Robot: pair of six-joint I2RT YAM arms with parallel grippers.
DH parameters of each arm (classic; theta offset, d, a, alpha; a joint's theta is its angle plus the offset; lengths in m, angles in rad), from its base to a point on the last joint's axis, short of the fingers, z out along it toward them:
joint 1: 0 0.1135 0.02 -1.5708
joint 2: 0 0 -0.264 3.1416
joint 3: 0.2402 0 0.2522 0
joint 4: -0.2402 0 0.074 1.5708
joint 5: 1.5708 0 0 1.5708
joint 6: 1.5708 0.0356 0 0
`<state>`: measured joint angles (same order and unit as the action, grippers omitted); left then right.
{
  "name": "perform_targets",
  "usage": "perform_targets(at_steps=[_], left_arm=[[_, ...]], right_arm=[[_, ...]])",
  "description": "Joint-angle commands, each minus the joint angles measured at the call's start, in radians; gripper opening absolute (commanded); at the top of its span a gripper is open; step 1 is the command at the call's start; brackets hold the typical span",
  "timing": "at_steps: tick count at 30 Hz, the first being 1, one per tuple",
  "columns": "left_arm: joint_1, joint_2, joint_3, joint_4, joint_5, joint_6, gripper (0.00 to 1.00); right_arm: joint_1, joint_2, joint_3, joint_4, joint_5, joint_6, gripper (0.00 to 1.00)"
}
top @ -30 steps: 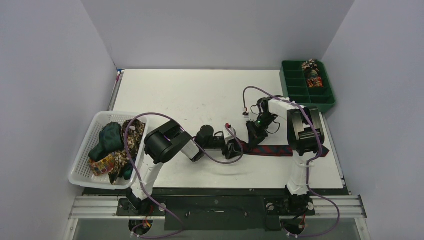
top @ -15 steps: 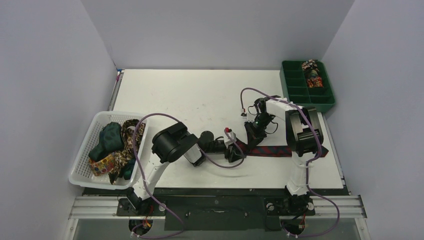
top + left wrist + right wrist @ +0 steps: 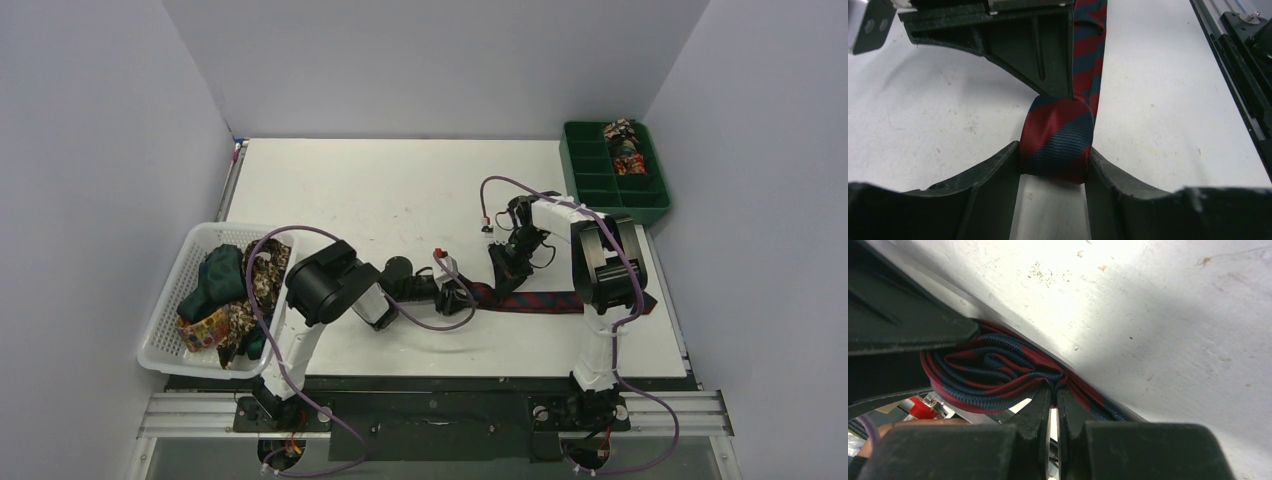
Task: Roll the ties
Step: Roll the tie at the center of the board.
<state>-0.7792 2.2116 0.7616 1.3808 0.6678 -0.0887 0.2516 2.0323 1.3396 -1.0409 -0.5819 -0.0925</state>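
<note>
A navy tie with red stripes (image 3: 560, 299) lies along the table's near right side, its left end wound into a roll (image 3: 1058, 142). My left gripper (image 3: 458, 297) has come in from the left and is closing on that roll, one finger on each side (image 3: 1054, 150). My right gripper (image 3: 497, 278) reaches down just right of the roll and is shut on folds of the same tie (image 3: 1054, 387), right where the coil (image 3: 990, 372) begins. Its fingers (image 3: 1048, 55) show at the top of the left wrist view.
A white mesh basket (image 3: 165, 335) at the left edge holds several loose ties (image 3: 230, 290). A green compartment tray (image 3: 612, 190) at the back right has rolled ties (image 3: 626, 150) in its far compartments. Purple cables loop over both arms.
My left gripper has shifted a little to the left and its fingers are closing in onto the roll. The right gripper has stayed shut in nearly the same spot.
</note>
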Motion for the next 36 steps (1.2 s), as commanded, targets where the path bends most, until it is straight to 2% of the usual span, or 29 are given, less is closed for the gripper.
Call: perform_targets(at_steps=[1,5,7,14,18,25,31,36], left_arm=[[-0.001,-0.07,0.053,-0.005,0.041,0.008,0.38],[-0.012,-0.084,0.092,-0.04,0.092,0.006,0.27],[-0.023,-0.082,0.118,-0.06,0.143,0.005,0.26],[-0.073,-0.01,0.197,-0.125,0.164,-0.01,0.28],[-0.098,0.03,0.225,-0.18,0.107,0.006,0.33],[-0.119,0.071,0.247,-0.397,0.006,0.139,0.33],[-0.116,0.055,0.216,-0.662,-0.046,0.3,0.2],[-0.111,0.024,0.224,-0.885,-0.074,0.351,0.14]], right_arm=[[0.034,0.062,-0.06,0.144,0.217,-0.057,0.0],[0.037,0.067,-0.06,0.144,0.208,-0.06,0.0],[0.04,0.069,-0.058,0.145,0.204,-0.06,0.0],[0.043,0.06,-0.06,0.159,0.183,-0.05,0.0],[0.043,0.061,-0.064,0.169,0.172,-0.041,0.0],[0.046,0.054,-0.069,0.176,0.152,-0.035,0.0],[0.045,0.017,-0.078,0.169,0.103,-0.041,0.0],[0.022,-0.035,-0.088,0.135,0.068,-0.055,0.0]])
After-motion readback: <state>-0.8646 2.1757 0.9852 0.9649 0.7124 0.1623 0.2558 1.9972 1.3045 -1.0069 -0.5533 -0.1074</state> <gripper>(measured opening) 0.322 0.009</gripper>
